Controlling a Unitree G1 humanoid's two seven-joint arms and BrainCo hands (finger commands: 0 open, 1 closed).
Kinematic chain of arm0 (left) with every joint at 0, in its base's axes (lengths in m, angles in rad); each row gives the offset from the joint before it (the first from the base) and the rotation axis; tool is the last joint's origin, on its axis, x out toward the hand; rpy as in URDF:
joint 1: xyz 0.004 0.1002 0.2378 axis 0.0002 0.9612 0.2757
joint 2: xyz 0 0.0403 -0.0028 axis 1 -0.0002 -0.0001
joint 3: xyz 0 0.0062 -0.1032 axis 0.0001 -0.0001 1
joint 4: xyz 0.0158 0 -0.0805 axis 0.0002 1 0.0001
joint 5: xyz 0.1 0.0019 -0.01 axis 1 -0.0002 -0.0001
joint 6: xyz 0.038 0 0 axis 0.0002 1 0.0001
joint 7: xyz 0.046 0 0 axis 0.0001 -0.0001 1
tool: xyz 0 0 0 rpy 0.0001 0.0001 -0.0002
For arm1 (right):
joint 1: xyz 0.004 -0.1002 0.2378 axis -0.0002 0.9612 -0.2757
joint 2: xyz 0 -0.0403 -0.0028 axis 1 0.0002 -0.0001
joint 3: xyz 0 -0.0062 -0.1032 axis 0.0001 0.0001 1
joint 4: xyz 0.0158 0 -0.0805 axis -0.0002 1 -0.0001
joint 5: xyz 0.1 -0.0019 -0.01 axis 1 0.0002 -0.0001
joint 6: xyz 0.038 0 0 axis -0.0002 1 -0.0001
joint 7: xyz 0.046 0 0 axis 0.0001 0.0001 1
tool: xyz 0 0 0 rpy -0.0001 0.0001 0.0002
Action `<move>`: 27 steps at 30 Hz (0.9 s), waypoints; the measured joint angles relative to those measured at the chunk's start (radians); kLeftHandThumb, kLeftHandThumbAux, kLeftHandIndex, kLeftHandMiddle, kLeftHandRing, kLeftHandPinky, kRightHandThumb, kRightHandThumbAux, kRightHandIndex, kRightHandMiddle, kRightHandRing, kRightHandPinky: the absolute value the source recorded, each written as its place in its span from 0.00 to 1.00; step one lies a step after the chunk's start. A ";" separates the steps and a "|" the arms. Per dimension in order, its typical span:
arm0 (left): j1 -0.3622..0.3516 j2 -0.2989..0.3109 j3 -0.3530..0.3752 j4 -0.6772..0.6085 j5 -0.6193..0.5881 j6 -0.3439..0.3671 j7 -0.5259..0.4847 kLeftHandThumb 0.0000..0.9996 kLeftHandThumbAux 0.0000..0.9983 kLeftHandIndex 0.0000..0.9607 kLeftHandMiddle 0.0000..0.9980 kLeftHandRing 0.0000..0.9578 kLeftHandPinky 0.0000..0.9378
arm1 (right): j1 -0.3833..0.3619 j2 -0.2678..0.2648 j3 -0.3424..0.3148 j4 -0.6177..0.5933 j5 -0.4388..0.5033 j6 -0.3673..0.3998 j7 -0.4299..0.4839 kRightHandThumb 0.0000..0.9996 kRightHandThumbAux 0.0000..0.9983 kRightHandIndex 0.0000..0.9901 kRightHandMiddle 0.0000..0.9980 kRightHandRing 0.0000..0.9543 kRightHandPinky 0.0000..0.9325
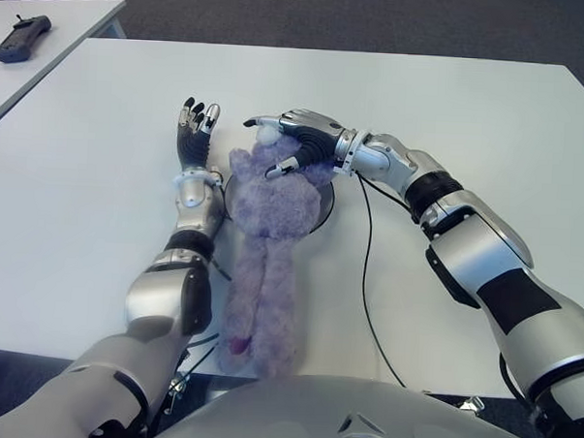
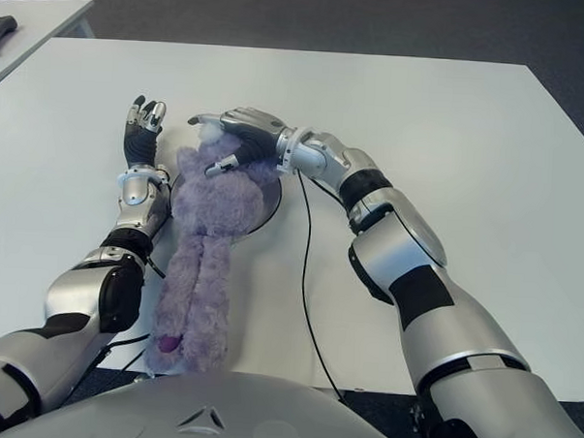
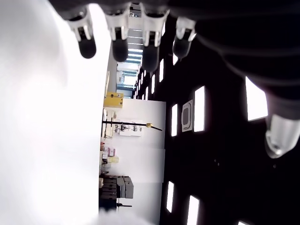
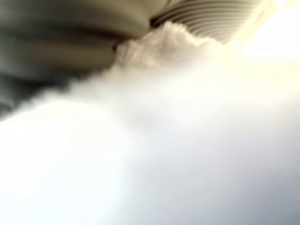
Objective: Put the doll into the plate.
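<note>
A white table (image 1: 451,119) fills most of the view, with dark carpet beyond it and a second white table (image 1: 68,20) at the far left carrying a dark handheld controller (image 1: 21,25). The right hand's forefinger reaches nearly straight over the top of the purple plush doll (image 1: 267,237), thumb on the fur at its head and forefinger's tip sticking out past it, so the right hand (image 1: 300,137) grips the doll; its wrist view shows only pale fur close against the palm. The doll's head and upper body lie over a round dark-rimmed plate (image 1: 323,209), of which only part of the rim shows on either side of the doll, while its long legs trail off the plate toward the robot, reaching the near table edge. The left hand's fingers (image 1: 201,116) are straight and spread, holding nothing; the left hand (image 1: 194,137) shows just left of the doll's head, palm turned toward it, and whether it touches the table cannot be told. A thin black cable (image 1: 365,271) runs from the right wrist across the table toward the near edge.
</note>
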 measured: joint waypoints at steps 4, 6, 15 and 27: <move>0.000 -0.001 0.000 0.000 0.000 0.000 0.000 0.00 0.49 0.03 0.14 0.09 0.00 | -0.007 -0.003 0.016 0.000 0.000 0.002 0.000 0.06 0.24 0.00 0.00 0.00 0.00; 0.000 -0.001 0.000 0.000 0.000 0.000 0.000 0.00 0.49 0.03 0.13 0.09 0.00 | -0.011 -0.005 0.024 0.000 0.000 0.003 0.000 0.07 0.24 0.00 0.00 0.00 0.00; -0.001 -0.002 0.000 0.000 0.000 0.000 0.000 0.00 0.49 0.03 0.14 0.09 0.00 | -0.020 -0.007 0.040 0.000 0.000 0.011 0.000 0.07 0.23 0.00 0.00 0.00 0.00; -0.001 -0.003 0.000 0.000 0.001 0.000 0.000 0.00 0.48 0.04 0.13 0.08 0.00 | -0.019 -0.014 0.043 -0.012 0.001 0.012 -0.004 0.04 0.25 0.00 0.00 0.00 0.00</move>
